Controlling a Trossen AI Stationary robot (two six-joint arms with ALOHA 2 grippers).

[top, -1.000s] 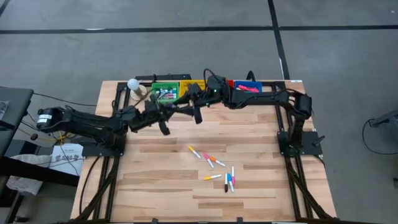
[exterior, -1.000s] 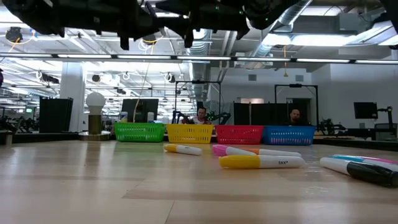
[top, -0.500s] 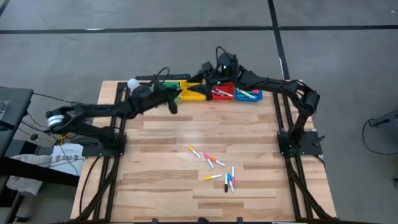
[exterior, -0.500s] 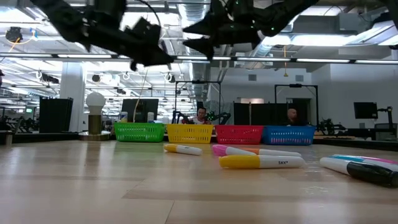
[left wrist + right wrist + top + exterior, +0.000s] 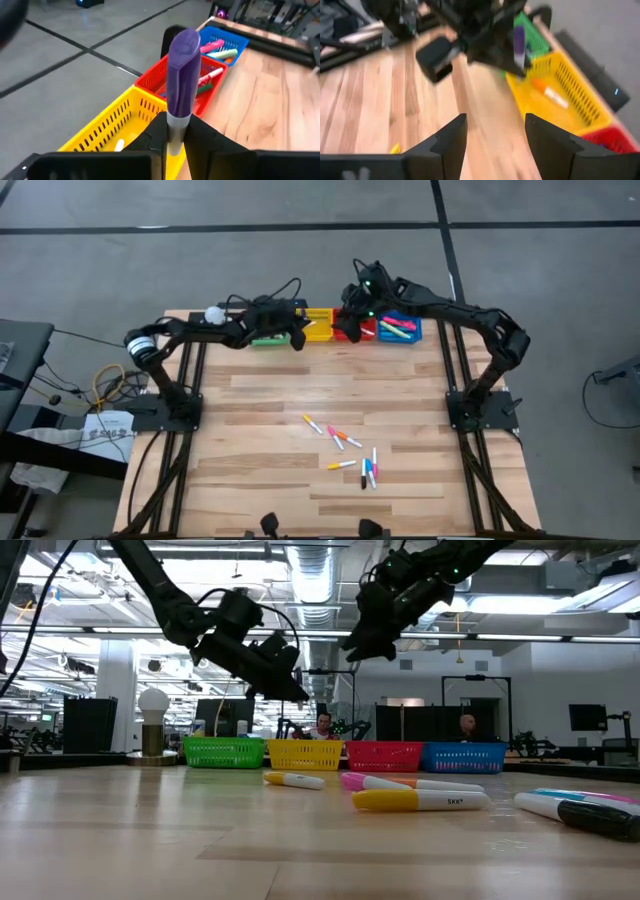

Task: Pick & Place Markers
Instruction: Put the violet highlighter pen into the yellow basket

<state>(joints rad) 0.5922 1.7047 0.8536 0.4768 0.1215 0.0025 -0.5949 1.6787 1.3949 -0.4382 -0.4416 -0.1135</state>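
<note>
My left gripper point(image 5: 298, 338) is shut on a marker with a purple cap and white barrel point(image 5: 182, 75), above the near side of the yellow bin point(image 5: 318, 326). The right wrist view shows this marker point(image 5: 519, 44) too. My right gripper point(image 5: 495, 145) is open with nothing between its fingers, hanging over the red bin point(image 5: 362, 330). Several more markers point(image 5: 345, 448) lie flat in the middle of the table. The low view shows both grippers, left point(image 5: 288, 683) and right point(image 5: 362, 635), high above the table. My left gripper pinches the marker's white barrel point(image 5: 175, 125) between its two fingers. The purple cap end point(image 5: 184, 47) sticks up from the fingertips, across the fingers. The marker is lifted clear, over the yellow bin's near wall point(image 5: 115, 125).
Four bins stand in a row at the far edge: green point(image 5: 262, 332), yellow, red and blue point(image 5: 402, 330); some hold markers. A white ball-topped lamp point(image 5: 213, 313) stands at the far left corner. The loose markers lie on the table's near half.
My left gripper has carried the marker toward the far edge and to the right, sinking a good way, from over the bare table to the yellow bin. My right gripper has moved right along the row of bins and tipped further down.
</note>
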